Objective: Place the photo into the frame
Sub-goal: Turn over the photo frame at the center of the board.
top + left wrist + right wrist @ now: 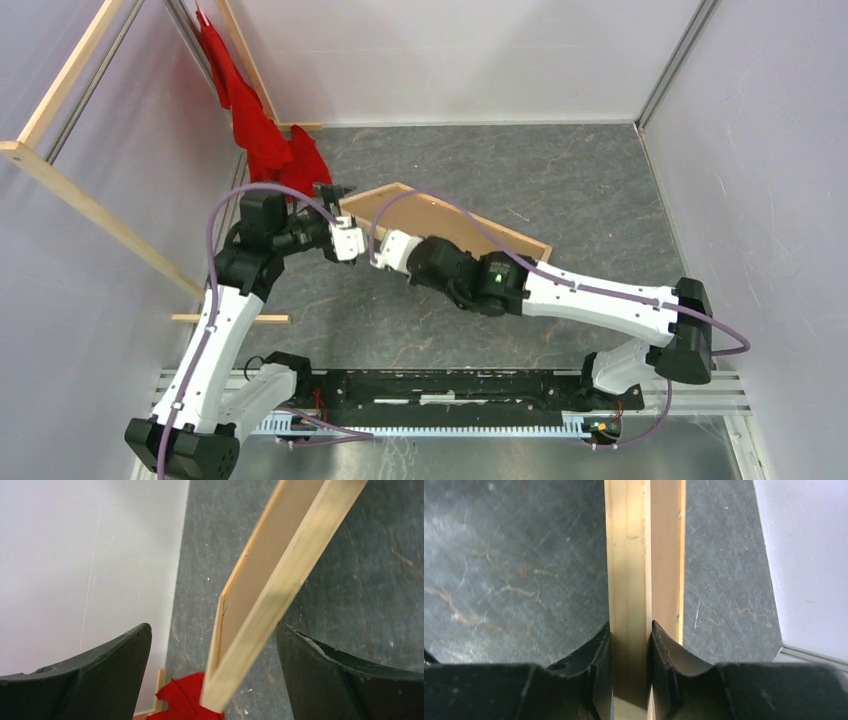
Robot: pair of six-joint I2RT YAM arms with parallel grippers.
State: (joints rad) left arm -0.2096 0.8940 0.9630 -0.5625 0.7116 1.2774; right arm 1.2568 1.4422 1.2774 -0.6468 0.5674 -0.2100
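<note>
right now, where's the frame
The frame is held tilted at centre-left of the top view, an edge clamped in the right gripper, the open left gripper straddling its corner, red cloth just beyond.

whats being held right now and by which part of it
The right gripper is shut on the frame, pinching one light-wood side rail across its thickness. The left gripper is open, straddling the frame's end without touching it.
</note>
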